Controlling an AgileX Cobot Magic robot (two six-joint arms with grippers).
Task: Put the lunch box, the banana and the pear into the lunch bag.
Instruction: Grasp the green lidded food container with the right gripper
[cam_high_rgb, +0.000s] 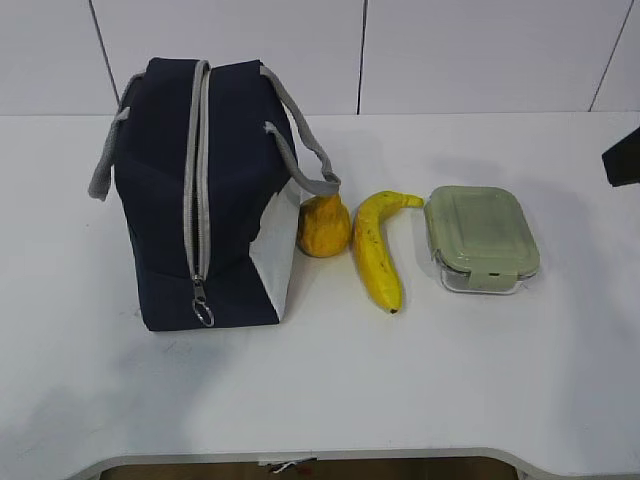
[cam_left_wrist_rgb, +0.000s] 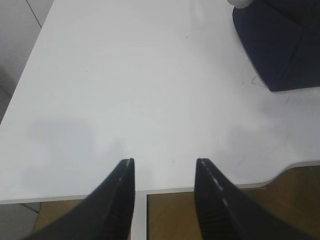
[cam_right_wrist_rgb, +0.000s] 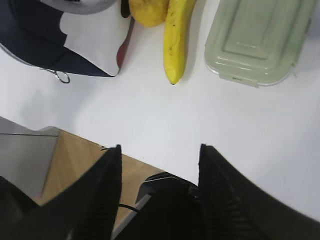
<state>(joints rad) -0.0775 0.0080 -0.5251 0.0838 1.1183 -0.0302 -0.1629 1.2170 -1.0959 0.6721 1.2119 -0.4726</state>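
The navy lunch bag (cam_high_rgb: 210, 200) stands on the left of the white table, its grey zipper (cam_high_rgb: 196, 170) running toward me with the ring pull (cam_high_rgb: 203, 315) at the near end. The yellow-orange pear (cam_high_rgb: 323, 228) touches the bag's right side. The banana (cam_high_rgb: 380, 250) lies right of the pear, and the green-lidded lunch box (cam_high_rgb: 481, 240) right of the banana. My left gripper (cam_left_wrist_rgb: 165, 161) is open and empty over the table's front edge, left of the bag (cam_left_wrist_rgb: 280, 45). My right gripper (cam_right_wrist_rgb: 160, 147) is open and empty near the front edge, short of the banana (cam_right_wrist_rgb: 177, 40), pear (cam_right_wrist_rgb: 147, 12) and lunch box (cam_right_wrist_rgb: 255, 40).
A dark part of the right arm (cam_high_rgb: 625, 155) shows at the exterior view's right edge. The table's front edge (cam_high_rgb: 320, 455) has a rounded cut-out, with wooden floor (cam_left_wrist_rgb: 170, 215) below. White wall panels stand behind the table.
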